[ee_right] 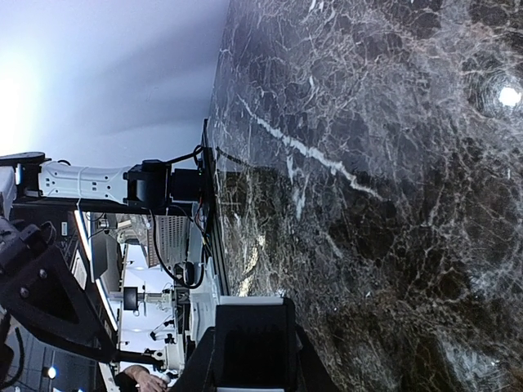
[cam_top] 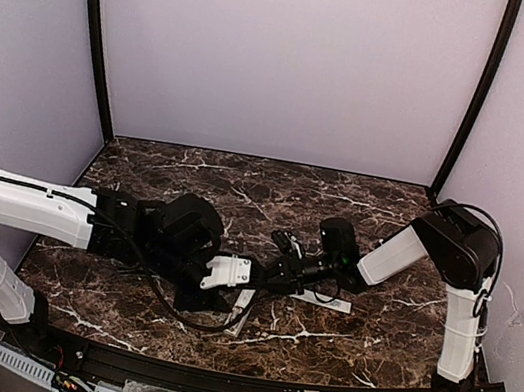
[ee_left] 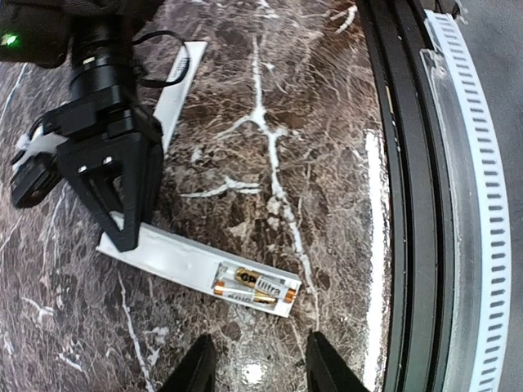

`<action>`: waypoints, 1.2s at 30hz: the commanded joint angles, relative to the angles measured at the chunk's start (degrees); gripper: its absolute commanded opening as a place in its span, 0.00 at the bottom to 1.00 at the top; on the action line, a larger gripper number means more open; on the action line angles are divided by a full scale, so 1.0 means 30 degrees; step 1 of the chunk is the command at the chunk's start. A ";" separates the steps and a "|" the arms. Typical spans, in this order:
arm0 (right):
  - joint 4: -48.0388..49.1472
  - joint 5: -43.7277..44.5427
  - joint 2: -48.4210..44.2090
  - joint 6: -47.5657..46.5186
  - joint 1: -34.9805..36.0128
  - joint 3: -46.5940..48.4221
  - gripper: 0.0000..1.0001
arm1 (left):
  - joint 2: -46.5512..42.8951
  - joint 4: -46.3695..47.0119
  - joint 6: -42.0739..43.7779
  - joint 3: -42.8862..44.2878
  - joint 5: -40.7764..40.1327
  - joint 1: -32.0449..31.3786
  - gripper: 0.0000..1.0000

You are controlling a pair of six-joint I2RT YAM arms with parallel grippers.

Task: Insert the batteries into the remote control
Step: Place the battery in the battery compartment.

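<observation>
Left wrist view: remote control (ee_left: 176, 260) lies flat on the dark marble table (ee_left: 327, 122), set diagonally near the front edge. Its battery compartment is uncovered, and the batteries (ee_left: 253, 286) sit side by side inside it at the end nearest the left gripper (ee_left: 260, 339). That gripper hovers just beside this end with its fingers apart and nothing between them. Right gripper (ee_left: 127, 235) comes down on the remote's opposite end with its jaws drawn together to a point and the tips touching the white body; can't tell whether they pinch the edge or only press on it. A flat white cover strip (ee_left: 176, 94) lies on the table behind the right gripper, apart from the remote. Top view shows both arms meeting mid-table, toward the front.
</observation>
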 commanded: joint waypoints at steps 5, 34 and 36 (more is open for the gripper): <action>-0.0248 -0.0242 -0.0108 -0.0549 -0.0109 0.0199 0.00 | 0.2243 0.0153 0.5188 0.0005 0.0063 -0.1224 0.31; 0.0420 -0.0306 0.0016 -0.0078 -0.0329 -0.0138 0.00 | 0.5358 0.0481 0.8932 0.1081 -0.1296 -0.1439 0.20; 0.0423 -0.0275 0.0013 -0.0071 -0.0315 -0.0166 0.00 | 0.5463 0.0537 0.8942 0.1111 -0.1358 -0.1439 0.20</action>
